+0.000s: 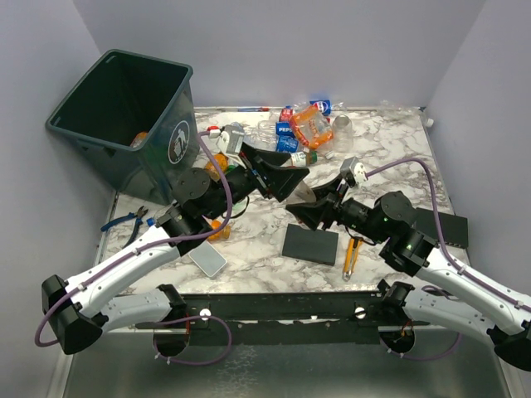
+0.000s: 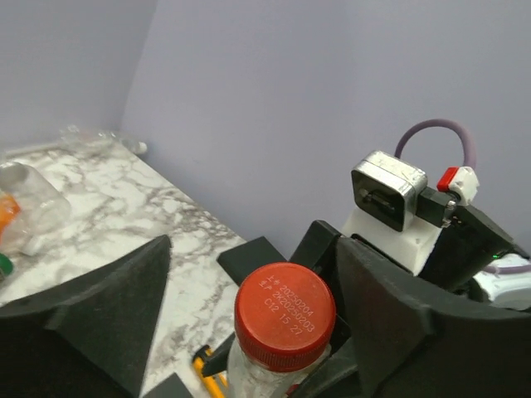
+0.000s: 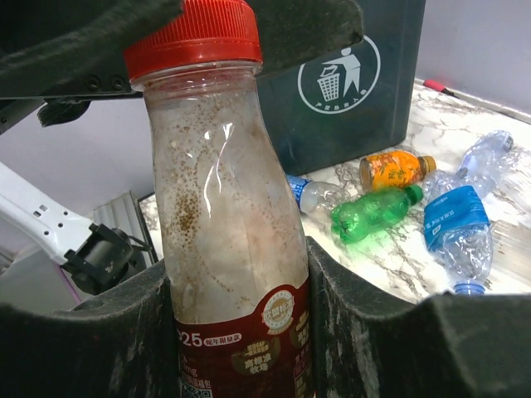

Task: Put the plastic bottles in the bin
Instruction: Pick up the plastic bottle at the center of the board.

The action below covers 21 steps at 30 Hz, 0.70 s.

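A clear plastic bottle (image 3: 224, 191) with a red cap (image 2: 284, 315) and a dark red label stands between the pads of my right gripper (image 3: 236, 303), which is shut on its lower body. My left gripper (image 2: 253, 253) is open, its fingers (image 2: 108, 315) on either side of the cap, the left one well apart from it. From above, the bottle (image 1: 304, 193) bridges the left gripper (image 1: 286, 178) and right gripper (image 1: 319, 207) over mid-table. The dark bin (image 1: 124, 108) stands far left, an orange bottle inside. Several bottles (image 1: 307, 124) lie at the back.
A green bottle (image 3: 373, 211), an orange one (image 3: 394, 170) and a blue-labelled one (image 3: 456, 220) lie near the bin (image 3: 348, 83). A black flat pad (image 1: 309, 244), a yellow knife (image 1: 352, 255), blue pliers (image 1: 124, 222) and a black box (image 1: 444, 225) are on the table.
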Tool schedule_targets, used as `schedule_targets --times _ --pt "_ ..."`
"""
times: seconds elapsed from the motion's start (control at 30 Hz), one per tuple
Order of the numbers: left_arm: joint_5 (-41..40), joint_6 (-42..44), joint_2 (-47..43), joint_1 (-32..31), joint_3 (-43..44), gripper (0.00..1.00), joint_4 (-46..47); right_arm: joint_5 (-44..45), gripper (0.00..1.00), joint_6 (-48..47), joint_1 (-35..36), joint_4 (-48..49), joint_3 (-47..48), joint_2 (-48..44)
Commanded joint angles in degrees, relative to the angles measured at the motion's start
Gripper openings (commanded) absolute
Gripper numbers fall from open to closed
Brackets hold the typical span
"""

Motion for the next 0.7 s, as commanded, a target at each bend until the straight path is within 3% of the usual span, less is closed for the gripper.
schedule_targets --times 0.0,0.07,0.13,0.2,0.23,0.3,0.37,0.4,0.47,0.6,0.63,0.67 --pt "3.91 -2.46 0.63 -0.11 2.12 0.68 -0.25 1.29 0.07 0.37 -0.23 1.79 -0.33 -0.82" --pt "4.67 -2.57 1.20 -0.12 2.24 0.53 -0.22 1.43 0.07 0.42 -0.21 1.90 -0.42 -0.71" --pt "5.17 -2.55 1.67 -0.13 2.32 0.49 -0.25 1.60 0.07 0.51 -0.27 2.17 -0.50 -0.64" --pt "6.02 -2.48 2.00 -0.16 2.40 0.56 -0.30 1.92 0.07 0.49 -0.22 2.30 -0.46 -0.61" --pt "6.51 -2.45 2.32 -0.15 2.46 0.68 -0.32 2.11 0.07 0.46 -0.19 2.39 -0.37 -0.60" --pt "6.90 -2.18 2.63 -0.15 2.59 0.79 -0.96 2.22 0.07 0.46 -0.26 2.39 -0.17 -0.44" --pt "6.96 -1.77 2.75 -0.14 2.49 0.80 -1.28 2.26 0.07 0.58 -0.27 2.69 -0.02 -0.35" --pt "6.98 -1.59 2.77 -0.06 2.36 0.76 -1.30 2.31 0.07 0.56 -0.27 2.78 -0.07 -0.38" --pt "6.86 -1.18 2.77 -0.10 2.09 0.56 -1.31 2.07 0.07 0.56 -0.26 2.85 -0.05 -0.33" --pt "5.77 0.32 2.77 -0.13 1.72 0.01 -1.33 1.51 0.10 0.40 -0.26 2.45 0.16 -0.25" --pt "4.94 0.65 2.70 -0.10 1.72 0.00 -1.64 1.43 0.14 0.54 -0.23 1.83 0.37 -0.17" --pt "3.98 1.24 2.62 -0.11 1.83 0.00 -2.04 1.43 0.27 0.73 -0.27 0.93 0.82 -0.10"
